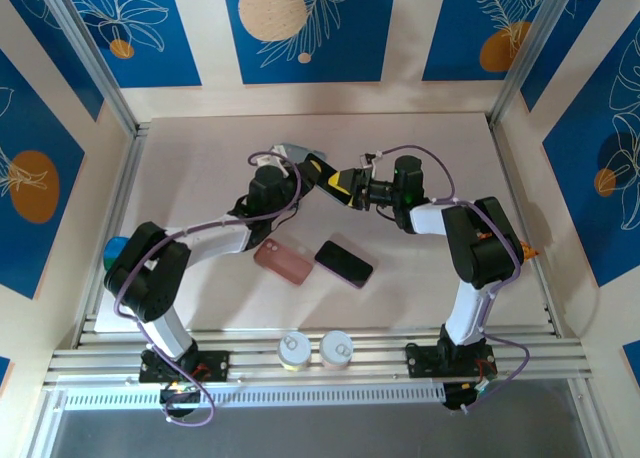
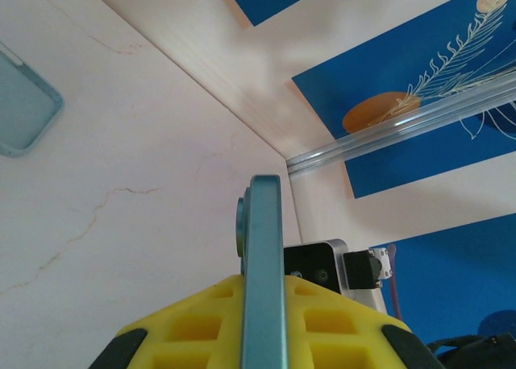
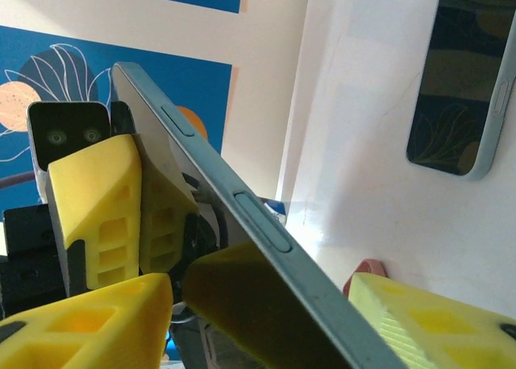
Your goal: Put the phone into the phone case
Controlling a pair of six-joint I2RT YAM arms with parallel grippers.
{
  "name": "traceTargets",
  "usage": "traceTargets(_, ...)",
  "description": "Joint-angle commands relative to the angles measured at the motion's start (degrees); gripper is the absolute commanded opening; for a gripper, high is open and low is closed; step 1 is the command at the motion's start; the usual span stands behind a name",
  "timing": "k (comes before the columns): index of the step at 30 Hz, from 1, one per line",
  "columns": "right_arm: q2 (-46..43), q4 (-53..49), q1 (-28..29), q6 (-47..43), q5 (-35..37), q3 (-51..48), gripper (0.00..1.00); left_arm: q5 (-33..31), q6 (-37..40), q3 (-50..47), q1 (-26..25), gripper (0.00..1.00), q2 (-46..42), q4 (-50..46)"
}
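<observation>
1. Blue-grey metal edge is nearly all I see of the phone (image 2: pixel 264 272); its faces are hidden and its lower end is cut off.
2. Slim, with two side buttons, it is held over mid-table.
3. Long axis runs crosswise to my left gripper (image 1: pixel 316 169), which is clamped on it.
4. Right gripper (image 3: pixel 258 325) straddles the phone; it is not gripping.
5. Light-blue case (image 2: pixel 24 103) lies flat, partly out of frame.

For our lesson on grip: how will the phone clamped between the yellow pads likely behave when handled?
Probably stiff: the phone shows a dead-straight edge in the grip. Likely slippery: its frame looks smooth and glossy, though the yellow pads should bite. Possibly fragile if dropped, being so thin.
</observation>
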Motion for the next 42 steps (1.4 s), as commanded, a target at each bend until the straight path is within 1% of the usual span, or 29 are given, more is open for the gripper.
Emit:
traceTargets(1, -0.90, 2.62, 1.15, 0.68, -2.17, -1.06, 0.64, -4.70, 3.84, -1.01, -0.80, 0.00, -2.22, 2.82)
traceTargets(5, -1.38, 3.06, 1.26, 1.04, -2.34, -2.02, 0.64, -5.84, 5.85, -0.48, -0.76, 0.00, -3.43, 0.49)
traceTargets(10, -1.47, 3.62, 1.00, 1.64, -2.70, -2.62, 0.63, -7.17, 5.76, -1.91, -0.91, 0.00, -3.84, 2.17)
traceTargets(15, -1.22, 6.66, 0.30, 4.19, -2.70, -3.26, 0.56, -7.16, 5.58, -2.68, -1.01, 0.00, -4.01, 2.31)
traceTargets(22, -1.12, 8.58, -0.09, 6.09, -2.90, -2.91, 0.40, -6.66, 5.09, -4.23, -1.05, 0.01, -4.25, 2.68)
traceTargets(24, -1.37, 8.54, -0.22, 6.12, -3.04, -2.86, 0.37, -6.32, 4.76, -4.44, -1.08, 0.05, -4.13, 2.26)
traceTargets(27, -1.97, 8.28, -0.38, 6.01, -3.14, -3.06, 0.31, -5.85, 4.24, -4.86, -1.05, 0.08, -4.16, 1.65)
traceTargets(28, -2.24, 8.02, -0.48, 5.80, -3.22, -3.13, 0.29, -5.77, 4.23, -5.04, -1.02, 0.11, -4.18, 1.41)
traceTargets(30, -2.99, 6.68, -0.55, 4.83, -3.40, -3.13, 0.23, -5.55, 4.21, -5.28, -1.04, 0.15, -4.39, 1.05)
traceTargets(34, -5.24, 1.90, -0.56, 1.69, -3.48, -3.13, 0.15, -5.83, 4.51, -5.76, -1.08, 0.22, -5.00, 0.15)
traceTargets(40, -8.92, -6.96, -0.56, -4.00, -3.40, -2.77, 0.03, -5.58, 5.45, -5.33, -1.07, 0.30, -5.24, -1.44)
traceTargets(42, -10.03, -9.60, -0.56, -5.61, -3.11, -2.91, 0.00, -5.72, 5.46, -5.42, -1.00, 0.37, -5.24, -1.71)
